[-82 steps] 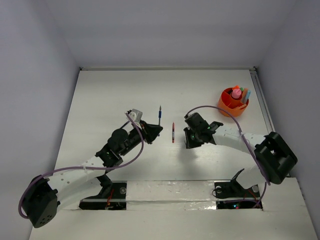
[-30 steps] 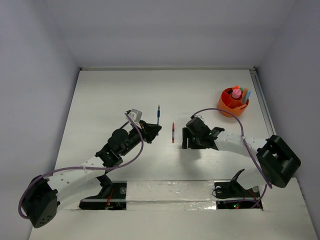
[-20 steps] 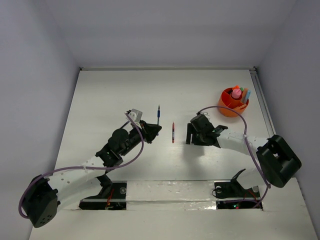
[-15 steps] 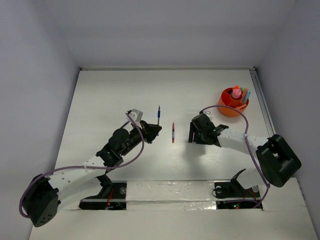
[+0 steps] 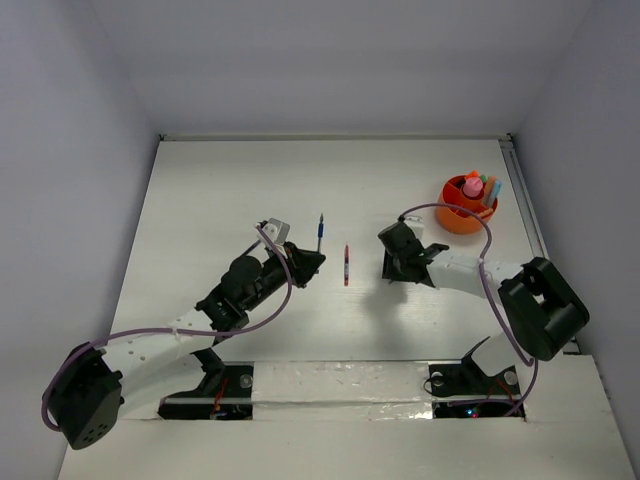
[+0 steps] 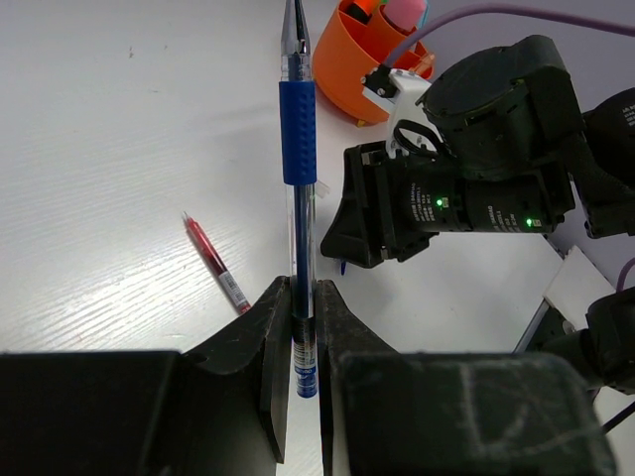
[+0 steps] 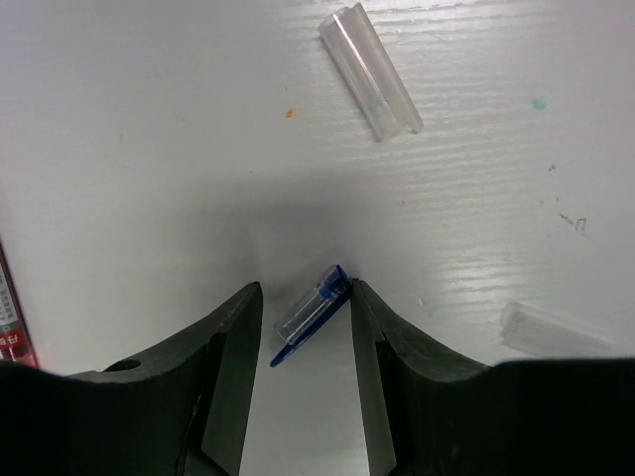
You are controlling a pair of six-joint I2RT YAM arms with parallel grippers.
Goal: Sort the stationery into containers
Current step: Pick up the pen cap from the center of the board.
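right jaws shifted astride blue cap (image 7: 310, 315), maybe touching; left jaws grip pen (image 6: 298, 198)

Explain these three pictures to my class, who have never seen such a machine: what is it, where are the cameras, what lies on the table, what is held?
These are two robot arms bolted to the near edge of a white table. The wide picture looks down from above and behind them: left arm on the left, right arm on the right. The other two come from a camera on each wrist, looking along that arm's jaws. The left arm's jaws are shut on a clear pen with a blue grip. The right arm's jaws stand either side of a small blue-and-clear pen cap lying on the table, not plainly pinching it. Also on the table: a thin red pen, a clear plastic cap, and a round orange plastic holder with stationery in it.
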